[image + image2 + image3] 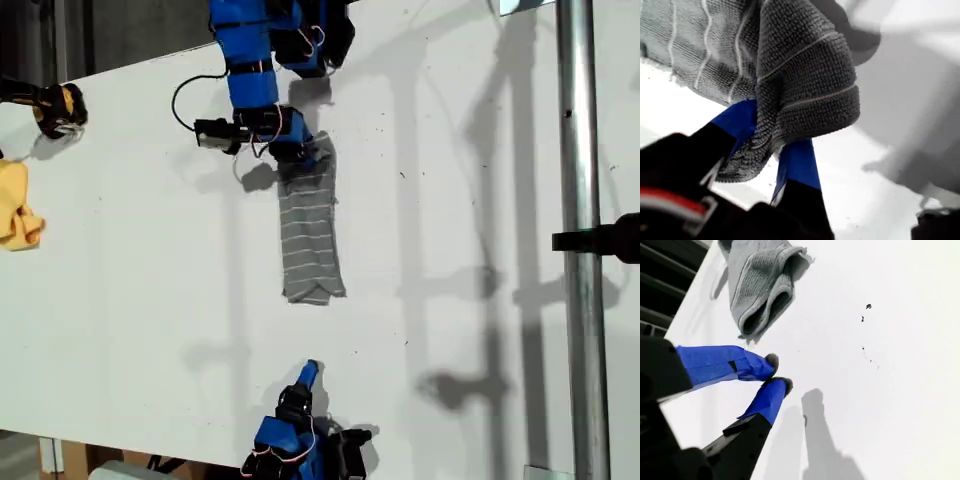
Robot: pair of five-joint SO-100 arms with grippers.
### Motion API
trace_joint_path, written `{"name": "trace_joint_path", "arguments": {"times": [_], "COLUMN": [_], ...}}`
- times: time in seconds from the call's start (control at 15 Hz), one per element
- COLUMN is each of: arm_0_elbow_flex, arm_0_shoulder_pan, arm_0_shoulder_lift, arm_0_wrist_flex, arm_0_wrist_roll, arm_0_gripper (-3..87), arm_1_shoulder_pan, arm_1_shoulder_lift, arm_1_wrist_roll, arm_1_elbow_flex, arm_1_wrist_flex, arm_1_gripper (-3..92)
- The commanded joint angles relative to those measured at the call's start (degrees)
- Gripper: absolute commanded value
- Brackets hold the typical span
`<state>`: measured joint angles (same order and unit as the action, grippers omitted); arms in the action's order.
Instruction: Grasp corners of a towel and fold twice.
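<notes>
The grey white-striped towel (310, 230) lies on the white table (130, 300) as a long narrow folded strip, running from the upper arm toward the lower arm in the exterior view. My first gripper (292, 150) is shut on a bunched fold of the towel (805, 75) at the strip's far end, between its blue fingers (797, 160). I cannot make out single corners there. My second gripper (308, 375) sits a short way off the strip's other end with nothing in it. Its gripper (778, 373) is shut, tips nearly touching, and the towel's looped end (760, 295) lies ahead of it.
A plain yellow cloth (15, 205) lies at the exterior view's left edge, with a black and yellow object (55, 105) above it. A metal pole (580, 200) with a black clamp (600, 240) runs down the exterior view's right side.
</notes>
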<state>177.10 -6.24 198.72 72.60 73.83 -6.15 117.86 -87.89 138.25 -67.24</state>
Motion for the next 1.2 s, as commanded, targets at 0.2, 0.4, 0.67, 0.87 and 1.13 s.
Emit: {"name": "trace_joint_path", "arguments": {"times": [0.2,0.4,0.67,0.87,1.13], "arm_0_elbow_flex": [-0.35,-0.35,-0.35,-0.35,-0.35], "arm_0_shoulder_pan": [-0.97,-0.97,-0.79,-0.79,-0.62], "arm_0_shoulder_lift": [0.53,0.53,0.53,0.53,0.53], "arm_0_wrist_flex": [0.26,0.26,0.26,0.18,0.09], "arm_0_wrist_roll": [0.26,0.26,0.35,0.35,0.53], "arm_0_gripper": [4.9,4.9,4.9,4.9,4.9], "arm_1_shoulder_pan": [1.14,-0.35,-2.64,-2.29,0.62], "arm_1_shoulder_lift": [33.66,31.11,15.29,4.66,-12.39], "arm_1_wrist_roll": [-10.81,-1.58,9.49,12.66,13.54], "arm_1_elbow_flex": [5.89,5.19,-5.71,-13.54,-24.35], "arm_1_wrist_flex": [-17.67,-2.81,15.38,23.38,29.27], "arm_1_gripper": [-0.1,-0.1,-0.1,-0.2,-0.2]}}
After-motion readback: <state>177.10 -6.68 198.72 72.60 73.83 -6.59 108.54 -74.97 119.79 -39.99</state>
